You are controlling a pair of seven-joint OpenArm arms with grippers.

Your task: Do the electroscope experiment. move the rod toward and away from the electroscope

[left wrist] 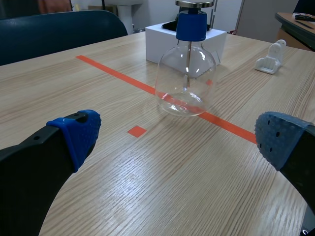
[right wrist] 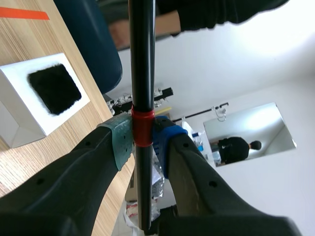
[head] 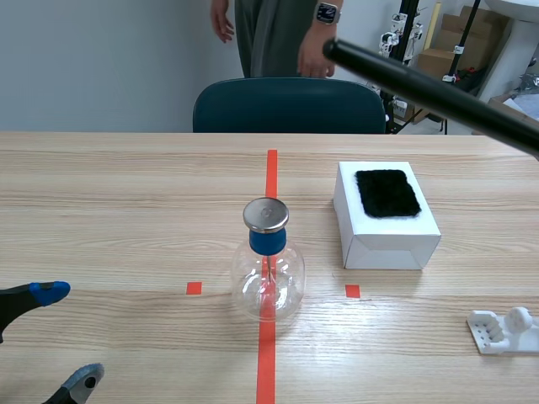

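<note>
Black rod (head: 421, 88) held aloft at the far right, well apart from the electroscope (head: 268, 268) at the middle of the table (head: 126, 210).

The right pincer (right wrist: 142, 142) clamps the rod at its red band (right wrist: 142, 129), pads pressed to either side. That pincer itself lies outside the scene view, where the rod slants in from the right edge, its held end cut off and its free end over the chair (head: 286, 105). The electroscope is a clear flask with a blue stopper and a metal disc on top; a thin stem shows inside, but any leaves are hard to make out. To its right and a little farther off sits a white box (head: 387, 236) bearing a black fur pad (head: 387, 194). A white plastic stand (head: 504, 330) lies near right. The left pincer (head: 67, 335) rests near left, gaping wide with nothing in it. A person (head: 269, 34) stands behind the chair, seen only in part.
</note>
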